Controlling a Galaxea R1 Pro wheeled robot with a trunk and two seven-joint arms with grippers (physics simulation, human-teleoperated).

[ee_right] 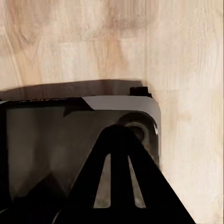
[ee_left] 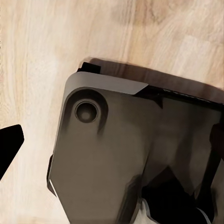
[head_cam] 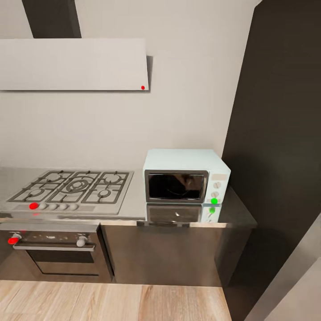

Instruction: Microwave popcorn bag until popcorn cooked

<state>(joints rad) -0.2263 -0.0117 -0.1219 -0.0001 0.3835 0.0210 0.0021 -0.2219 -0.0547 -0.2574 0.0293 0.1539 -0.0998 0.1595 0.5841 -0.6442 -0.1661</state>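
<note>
- Microwave (head_cam: 186, 177): on the tabletop (head_cam: 133, 209) at its right end, door closed, beside the gas hob (head_cam: 71, 187).
- Right tool (ee_right: 122, 186): fingers pressed together, pointing at the wood floor (ee_right: 112, 42); seemingly stowed for travel.
- Left tool: state cannot be told.

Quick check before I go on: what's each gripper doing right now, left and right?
Left gripper: cannot be told; one dark finger shows over the wooden floor.
Right gripper: looks closed and empty, fingers together over the robot's base.
</note>
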